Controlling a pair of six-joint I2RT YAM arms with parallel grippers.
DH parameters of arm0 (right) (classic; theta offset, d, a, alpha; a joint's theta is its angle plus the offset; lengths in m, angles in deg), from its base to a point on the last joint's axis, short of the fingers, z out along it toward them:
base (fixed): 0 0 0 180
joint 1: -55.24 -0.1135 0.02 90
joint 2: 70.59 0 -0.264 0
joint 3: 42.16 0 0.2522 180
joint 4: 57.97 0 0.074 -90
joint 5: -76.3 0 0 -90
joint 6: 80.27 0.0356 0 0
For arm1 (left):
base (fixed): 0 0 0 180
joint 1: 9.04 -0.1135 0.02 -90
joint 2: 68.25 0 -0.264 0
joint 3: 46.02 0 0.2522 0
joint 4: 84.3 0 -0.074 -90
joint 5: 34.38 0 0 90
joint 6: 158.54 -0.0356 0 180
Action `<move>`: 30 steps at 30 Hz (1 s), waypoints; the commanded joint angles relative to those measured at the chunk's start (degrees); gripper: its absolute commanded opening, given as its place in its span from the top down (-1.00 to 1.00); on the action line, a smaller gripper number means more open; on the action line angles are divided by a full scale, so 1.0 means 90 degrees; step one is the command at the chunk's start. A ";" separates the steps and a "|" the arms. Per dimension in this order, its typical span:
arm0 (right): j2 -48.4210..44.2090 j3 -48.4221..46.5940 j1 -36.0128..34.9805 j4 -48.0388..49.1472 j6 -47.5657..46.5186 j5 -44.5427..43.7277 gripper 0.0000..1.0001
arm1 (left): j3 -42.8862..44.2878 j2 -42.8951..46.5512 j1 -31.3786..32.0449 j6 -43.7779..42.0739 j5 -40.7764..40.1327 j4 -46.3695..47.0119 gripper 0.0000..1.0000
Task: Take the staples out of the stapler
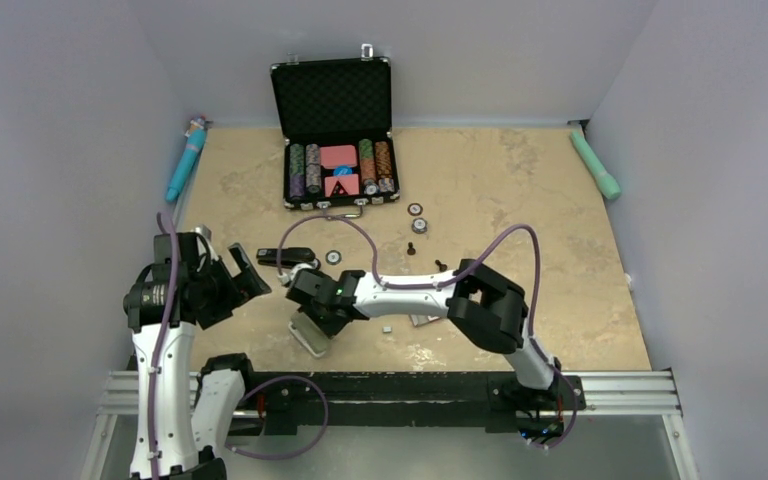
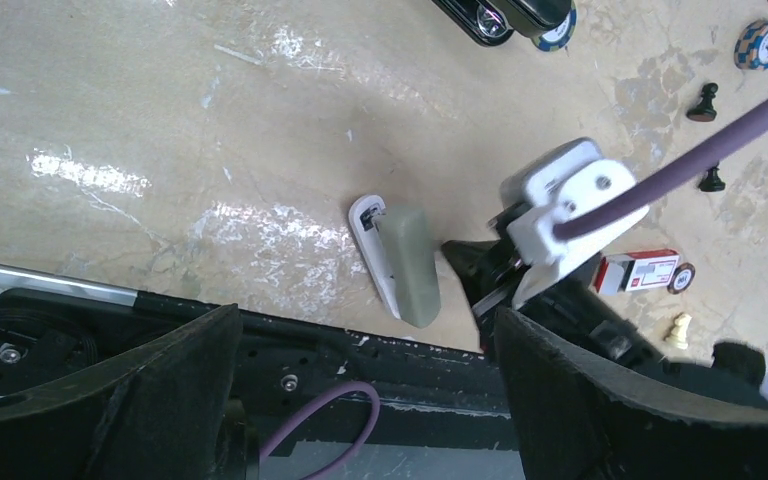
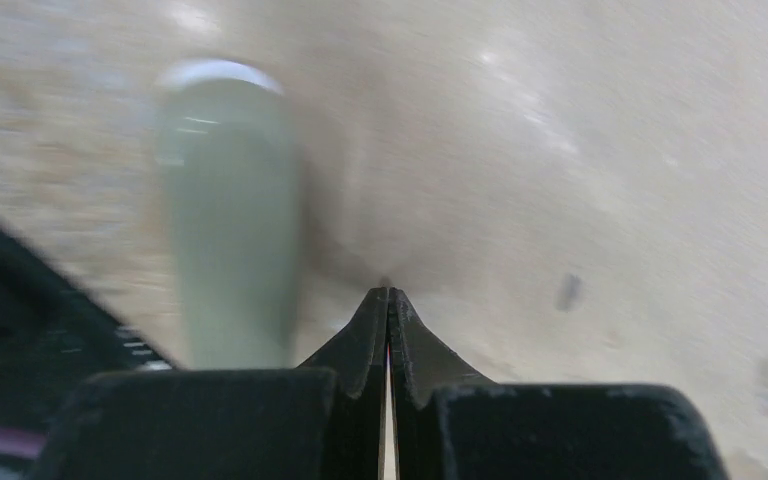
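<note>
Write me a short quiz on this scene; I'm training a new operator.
1. True or false: the right gripper is shut.
2. What lies just beside its tips? A) grey-green object B) scissors C) mug
3. Fill in: the left gripper is ___.
Key: 1 true; 2 A; 3 open.

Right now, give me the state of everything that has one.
Left pincer: open, empty.
Right pincer: shut.
Stapler: lying flat, unheld.
Poker chip case: open, lid upright.
Grey-and-white device: lying on table, unheld.
</note>
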 commanded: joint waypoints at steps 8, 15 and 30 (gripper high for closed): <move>-0.1604 0.0448 0.0771 -0.0568 -0.0350 -0.0436 1.00 | -0.0040 -0.0029 0.0010 -0.0116 0.0017 0.0141 -1.00; -0.1935 0.0392 0.0771 0.0030 -0.0176 0.1895 -0.09 | -0.0041 -0.0040 0.0009 -0.0114 0.0027 0.0150 -1.00; -0.0439 -0.0101 0.0771 0.0157 0.0368 0.1253 -0.10 | -0.0051 -0.0041 0.0049 -0.0115 0.0024 0.0132 -1.00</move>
